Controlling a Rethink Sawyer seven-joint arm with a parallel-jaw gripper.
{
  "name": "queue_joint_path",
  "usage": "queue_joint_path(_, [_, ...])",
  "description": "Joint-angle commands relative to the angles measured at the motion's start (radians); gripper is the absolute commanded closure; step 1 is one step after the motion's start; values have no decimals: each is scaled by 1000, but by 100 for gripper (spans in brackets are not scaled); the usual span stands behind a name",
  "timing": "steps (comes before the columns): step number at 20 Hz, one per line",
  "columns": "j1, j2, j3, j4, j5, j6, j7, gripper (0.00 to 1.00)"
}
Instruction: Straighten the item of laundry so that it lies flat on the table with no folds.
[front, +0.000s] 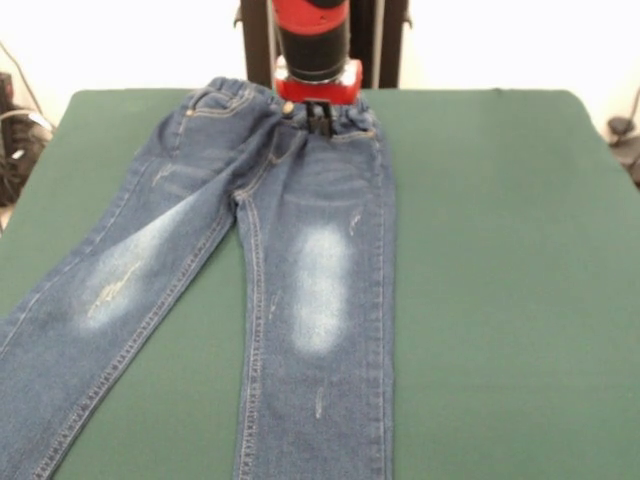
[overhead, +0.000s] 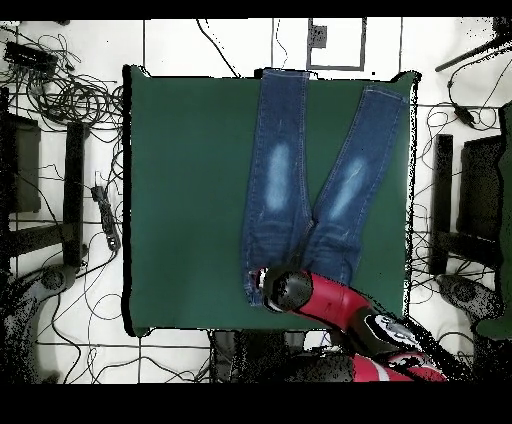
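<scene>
Jeans (front: 290, 250) legs come closest to the camera in the front view, we see both running off the bottom edge. Blue denim, orange-tan stitching down the seams. One leg lies straight, with a whitish faded patch on the thigh. Other leg splays out diagonally toward the lower left corner, also with a faded patch and some scuff marks. Green surface (front: 490, 250) shows in the wedge between the legs. Waistband is at the far end, elastic and gathered, a pocket visible at its left end. Fabric looks mostly flat, with slight creasing around the crotch and upper left hip.

We see the red and black arm (front: 312, 40) coming down onto the waistband, with the pincer (front: 318, 115) right at the band near the middle. Its dark tips sit against the denim; we cannot tell whether it is open, closed or holding cloth. The right half of the surface is bare green.

Overhead view: jeans (overhead: 310, 190) lie right of the surface's centre, waistband toward the bottom edge, legs spread in a V toward the top edge. Both leg ends reach the top edge of the surface (overhead: 190, 190). Faded patches show on both thighs. The arm (overhead: 340, 305) covers the waistband area, reaching in from the lower right, and the pincer itself is hidden under it. Cables (overhead: 70, 90) lie on the floor at the left.
</scene>
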Motion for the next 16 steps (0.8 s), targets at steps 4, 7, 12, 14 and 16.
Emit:
queue_joint_path(4, [92,17,162,115,114,-42,271,100])
queue_joint_path(7, [94,12,165,125,123,-49,267,100])
queue_joint_path(12, [74,24,164,126,124,-65,242,100])
queue_joint_path(14, [65,28,166,129,122,-75,234,100])
queue_joint_path(16, [58,29,166,131,118,-80,229,100])
